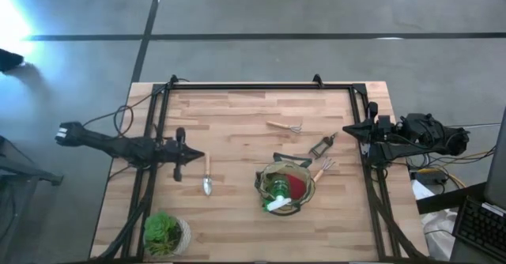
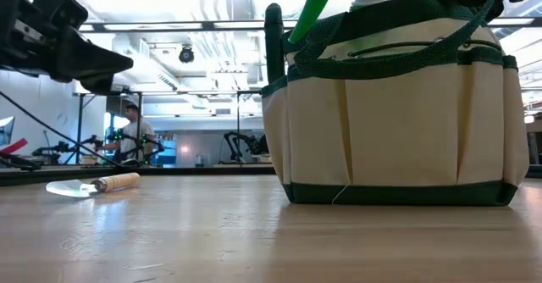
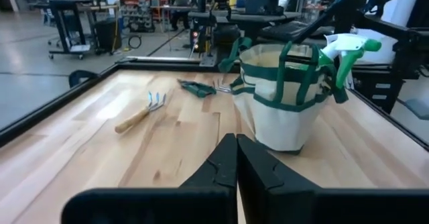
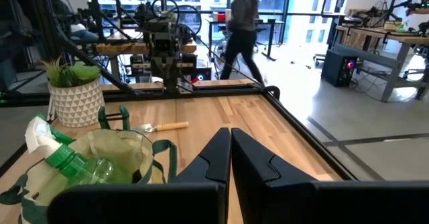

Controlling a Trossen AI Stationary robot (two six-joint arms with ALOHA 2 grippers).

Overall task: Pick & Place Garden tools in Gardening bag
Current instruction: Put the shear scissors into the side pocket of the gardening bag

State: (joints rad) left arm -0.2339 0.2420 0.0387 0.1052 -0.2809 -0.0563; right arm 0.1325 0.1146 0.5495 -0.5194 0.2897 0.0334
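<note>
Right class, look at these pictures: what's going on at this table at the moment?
A two-armed robot is packing garden tools into a bag. The spray bottle and a red item are already inside. The left gripper is shut and empty, near the trowel lying on the table. The right gripper waits shut at the table's right edge. A small rake, pruners and a fork are not yet packed.

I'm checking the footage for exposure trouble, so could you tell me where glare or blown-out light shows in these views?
High view: a bright bluish-white flare washes the top left corner, on the floor off the table. Low view: ceiling lights glare white behind the gardening bag, leaving the left gripper a dark silhouette. Right wrist view: windows behind the walking person are blown out.
</note>
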